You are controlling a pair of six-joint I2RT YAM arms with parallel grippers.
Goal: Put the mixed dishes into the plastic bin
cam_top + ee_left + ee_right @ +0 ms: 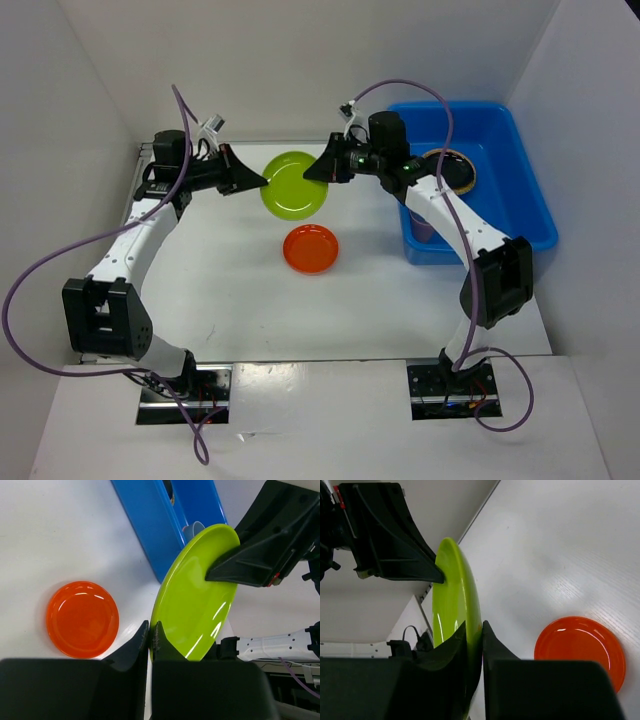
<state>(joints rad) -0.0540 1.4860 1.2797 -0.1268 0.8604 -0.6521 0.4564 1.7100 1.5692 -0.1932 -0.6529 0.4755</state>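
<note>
Your left pincer (262, 183) pinches the lime green plate (293, 187) at 9 o'clock. Your right pincer (308, 175) squeezes its 3 o'clock edge. The orange plate (311, 249) lies on the worktop (230, 290) at 6 o'clock, and the blue bin (500, 135) sits at 3 o'clock.

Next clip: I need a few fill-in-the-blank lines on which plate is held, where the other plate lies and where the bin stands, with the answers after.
1. The held plate, pinched at opposite rims by the left gripper and the right gripper, is coloured ____.
2. The orange plate lies flat, untouched, on the ____.
3. The blue bin stands on the robot's ____ side.

Missing words: lime green; table; right.
</note>
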